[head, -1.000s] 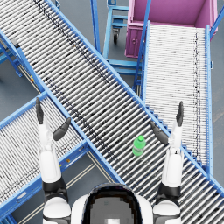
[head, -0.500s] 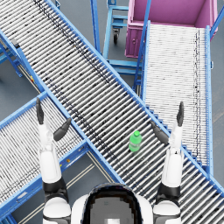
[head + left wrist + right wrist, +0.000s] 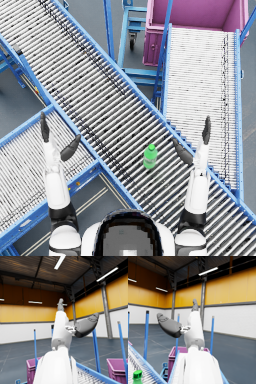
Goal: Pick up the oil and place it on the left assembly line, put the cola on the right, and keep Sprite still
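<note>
Sprite: slid farther along the middle conveyor; stands between your hands.
Left hand: raised, fingers spread, empty.
Right hand: same, nearer Sprite.
Risk: dropping your right hand could knock Sprite, which must stay put.
</note>
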`<state>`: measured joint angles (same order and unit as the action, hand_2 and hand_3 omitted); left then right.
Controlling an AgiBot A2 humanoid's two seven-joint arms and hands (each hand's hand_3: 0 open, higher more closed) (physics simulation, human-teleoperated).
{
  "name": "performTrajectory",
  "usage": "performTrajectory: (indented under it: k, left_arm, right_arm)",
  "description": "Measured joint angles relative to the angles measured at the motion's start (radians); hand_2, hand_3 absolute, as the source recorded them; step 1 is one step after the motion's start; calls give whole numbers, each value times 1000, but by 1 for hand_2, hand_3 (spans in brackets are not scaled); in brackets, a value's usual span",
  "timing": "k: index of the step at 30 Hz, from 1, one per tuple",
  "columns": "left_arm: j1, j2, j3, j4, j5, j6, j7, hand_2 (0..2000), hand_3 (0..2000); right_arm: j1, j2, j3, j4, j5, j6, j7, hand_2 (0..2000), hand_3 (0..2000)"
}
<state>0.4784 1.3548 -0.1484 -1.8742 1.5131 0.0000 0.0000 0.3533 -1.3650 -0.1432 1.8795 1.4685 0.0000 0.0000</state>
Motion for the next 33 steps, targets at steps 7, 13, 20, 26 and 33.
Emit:
performTrajectory:
  k: [7, 13, 20, 26, 33]
  left_arm:
    - [10, -1, 4, -5, 0, 0, 0, 0, 0]
    - [-2, 3, 6, -5, 0, 0, 0, 0, 0]
    - [-7, 5, 5, -7, 0, 0, 0, 0, 0]
    - [-10, 6, 6, -12, 0, 0, 0, 0, 0]
    - [2, 5, 7, -14, 0, 0, 0, 0, 0]
  right_arm:
    - [9, 0, -5, 5, 0, 0, 0, 0, 0]
    - [1, -4, -2, -2, 0, 0, 0, 0, 0]
    - [-1, -7, -2, -5, 0, 0, 0, 0, 0]
    - [4, -7, -6, -6, 0, 0, 0, 0, 0]
    - [10, -7, -8, 0, 0, 0, 0, 0, 0]
